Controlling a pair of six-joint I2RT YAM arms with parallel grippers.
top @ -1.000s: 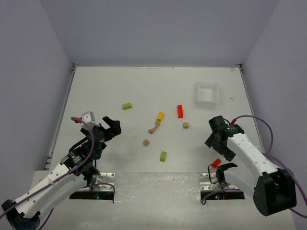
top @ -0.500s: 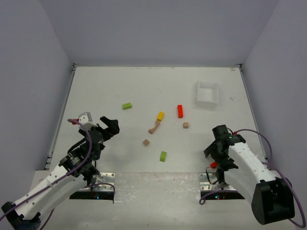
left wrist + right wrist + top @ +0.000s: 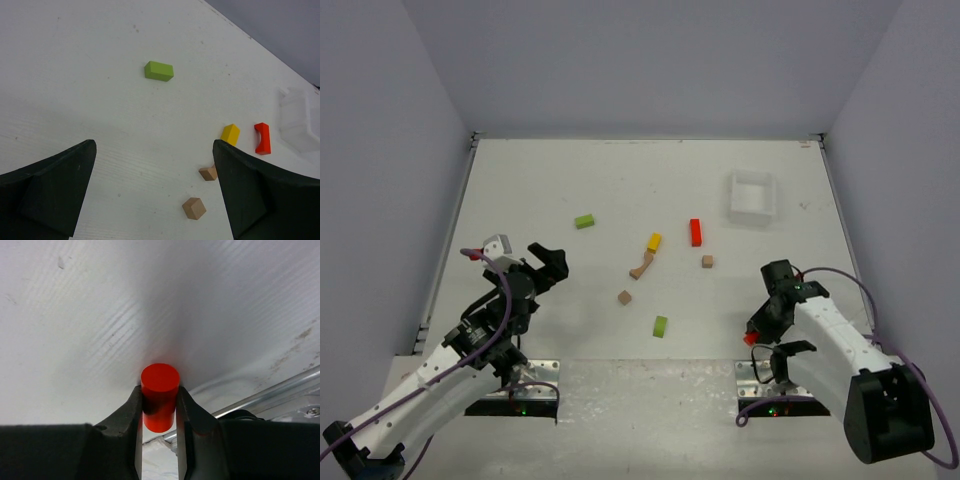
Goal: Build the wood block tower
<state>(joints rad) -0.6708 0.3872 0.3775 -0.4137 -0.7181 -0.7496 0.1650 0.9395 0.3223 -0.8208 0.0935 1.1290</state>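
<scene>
Now, the white bench (image 3: 620,180) carries a white tray (image 3: 732,195) far right. Over the near left the left tool (image 3: 553,262) gapes wide. At the near edge the right tool (image 3: 159,405) pinches a red cylinder (image 3: 160,382); the other wood blocks (image 3: 660,326) lie scattered mid-bench.

My left arm (image 3: 470,340) stretches forward from its base, and my left gripper (image 3: 153,147) hangs with its jaws spread wide and nothing between them. My right arm (image 3: 830,330) is bent in close to its own base, the wrist tipped downward, it seems, though the overhead view is small there. My right gripper (image 3: 159,392) is pinched on a red cylinder (image 3: 160,382), both fingers (image 3: 134,405) pressing its sides.
</scene>
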